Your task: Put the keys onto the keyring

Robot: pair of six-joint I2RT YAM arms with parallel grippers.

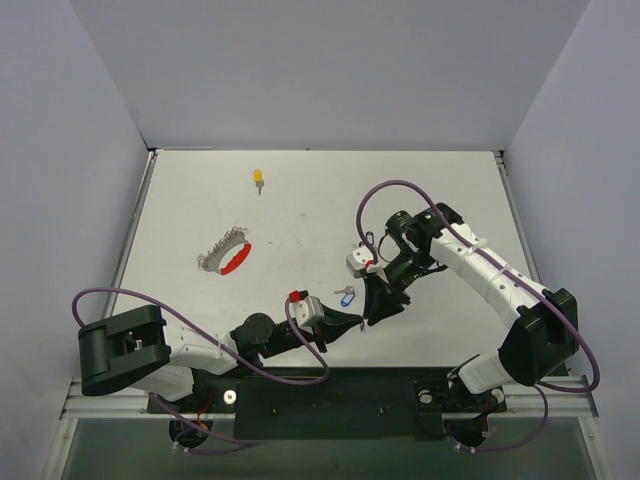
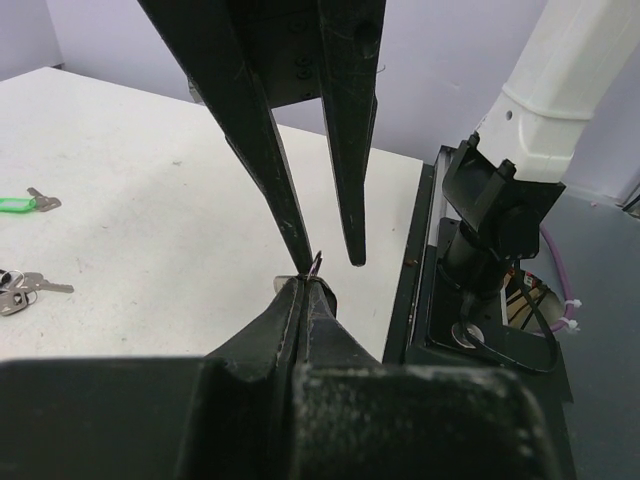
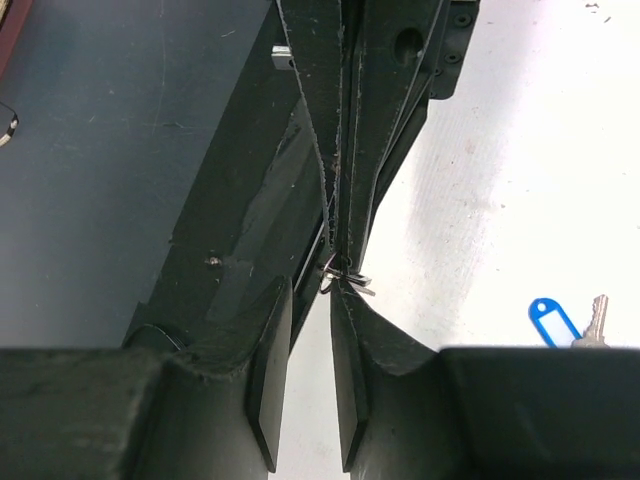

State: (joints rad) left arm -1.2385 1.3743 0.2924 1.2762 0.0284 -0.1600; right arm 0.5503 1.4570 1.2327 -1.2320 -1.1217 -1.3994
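Observation:
The keyring (image 1: 228,258), a wire loop with a red arc and a silver cluster, lies apart at the table's left. A yellow-tagged key (image 1: 258,179) lies far back. A blue-tagged key (image 1: 346,296) (image 3: 553,322) lies beside the grippers. A green-tagged key (image 2: 20,204) and plain silver keys (image 2: 18,289) show in the left wrist view. My left gripper (image 1: 353,322) (image 2: 305,281) is shut on a small wire ring (image 2: 315,266) (image 3: 342,274) with a flat silver piece. My right gripper (image 1: 376,314) (image 3: 309,289) meets it tip to tip, jaws slightly apart, one fingertip (image 2: 300,258) touching that ring.
The white table (image 1: 430,190) ends at a black base rail (image 1: 330,400) along the near edge, just below both grippers. The right arm's mount (image 2: 492,195) stands well to the right of the left gripper. Grey walls enclose the table on three sides.

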